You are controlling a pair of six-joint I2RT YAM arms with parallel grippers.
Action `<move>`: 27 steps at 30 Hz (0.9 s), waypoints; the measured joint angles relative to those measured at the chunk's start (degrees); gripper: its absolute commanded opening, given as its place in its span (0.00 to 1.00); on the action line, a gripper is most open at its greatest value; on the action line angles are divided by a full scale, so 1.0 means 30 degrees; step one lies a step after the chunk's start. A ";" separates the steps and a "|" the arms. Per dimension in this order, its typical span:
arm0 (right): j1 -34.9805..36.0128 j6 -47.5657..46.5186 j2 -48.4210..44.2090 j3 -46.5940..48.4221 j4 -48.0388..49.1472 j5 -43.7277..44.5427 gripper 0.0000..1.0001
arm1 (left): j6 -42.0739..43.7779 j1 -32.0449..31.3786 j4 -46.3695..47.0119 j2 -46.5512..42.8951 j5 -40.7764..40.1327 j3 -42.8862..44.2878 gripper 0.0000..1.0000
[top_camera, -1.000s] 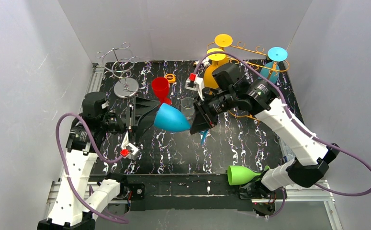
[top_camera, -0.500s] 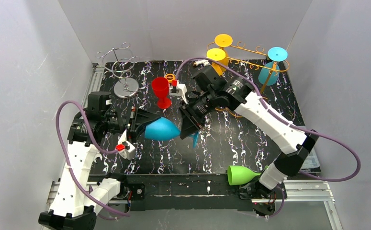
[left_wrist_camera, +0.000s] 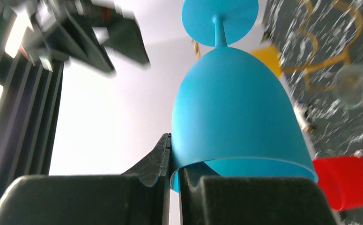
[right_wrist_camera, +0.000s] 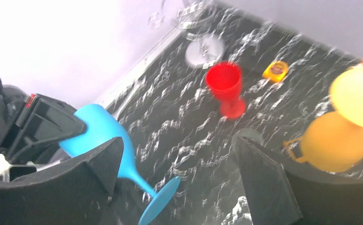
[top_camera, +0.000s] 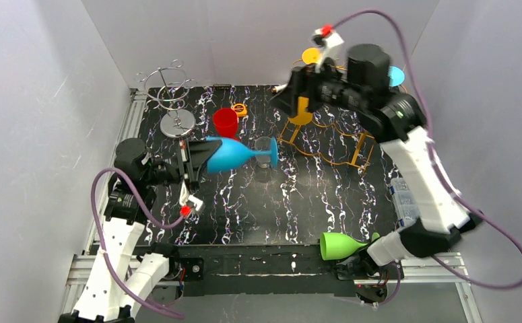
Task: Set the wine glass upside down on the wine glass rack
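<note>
My left gripper (top_camera: 196, 160) is shut on the rim of the blue wine glass (top_camera: 227, 155) and holds it on its side above the table, with the foot (top_camera: 273, 153) pointing right. In the left wrist view the jaws pinch the wall of the blue wine glass (left_wrist_camera: 235, 117), one finger inside the bowl and one outside. My right gripper (top_camera: 286, 101) is raised at the back by the gold wine glass rack (top_camera: 325, 138), open and empty. From the right wrist the blue wine glass (right_wrist_camera: 95, 131) lies below the open right gripper (right_wrist_camera: 177, 140). Yellow glasses (right_wrist_camera: 336, 140) hang upside down on the gold rack.
A silver wire rack (top_camera: 170, 94) stands bare at the back left. A red goblet (top_camera: 225, 122) and a clear glass (top_camera: 265, 145) stand mid-table, with a small yellow item (top_camera: 240, 109) behind them. A green glass (top_camera: 339, 245) lies at the front edge.
My left gripper shut on the blue glass's rim. My right gripper let go of the glass, opened wide and swung up and back toward the gold rack. The glass shifted left.
</note>
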 measured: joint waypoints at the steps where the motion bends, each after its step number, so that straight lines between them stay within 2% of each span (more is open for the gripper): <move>1: -0.0393 0.0408 -0.1115 -0.1129 0.1078 0.0911 0.98 | -0.0721 0.0000 0.1246 0.0219 -0.0838 -0.0058 0.00; 5: -0.0306 0.2069 -0.6193 -0.5333 0.5158 0.3242 0.98 | -0.4014 0.0000 0.6499 0.1100 -0.4386 -0.0495 0.00; 9: -0.0160 0.4036 -0.9129 -0.8196 0.9581 0.3300 0.98 | -0.7147 -0.0146 1.0426 0.2004 -0.7890 -0.0678 0.00; 12: -0.0160 0.5982 -1.0047 -1.1118 1.3296 0.2543 0.98 | -0.9362 -0.0889 1.2160 0.2550 -1.0950 -0.0423 0.00; 15: 0.0102 0.8590 -0.9282 -1.4914 1.7653 0.1661 0.98 | -1.1417 -0.1960 1.3333 0.2834 -1.3835 0.0189 0.00; 20: 0.2674 0.9734 -0.5391 -1.5817 2.0378 0.1923 0.98 | -1.6167 -0.3220 1.4120 0.2965 -1.7784 0.1872 0.00; 24: 0.4612 1.0178 -0.3898 -1.5832 2.3219 0.1727 0.98 | -2.0393 -0.3410 1.4375 0.2433 -1.8753 0.2951 0.00; 27: 0.4714 1.0790 -0.3927 -1.5824 2.6607 0.1683 0.98 | -2.2957 -0.3424 1.4287 0.1319 -1.8134 0.2922 0.00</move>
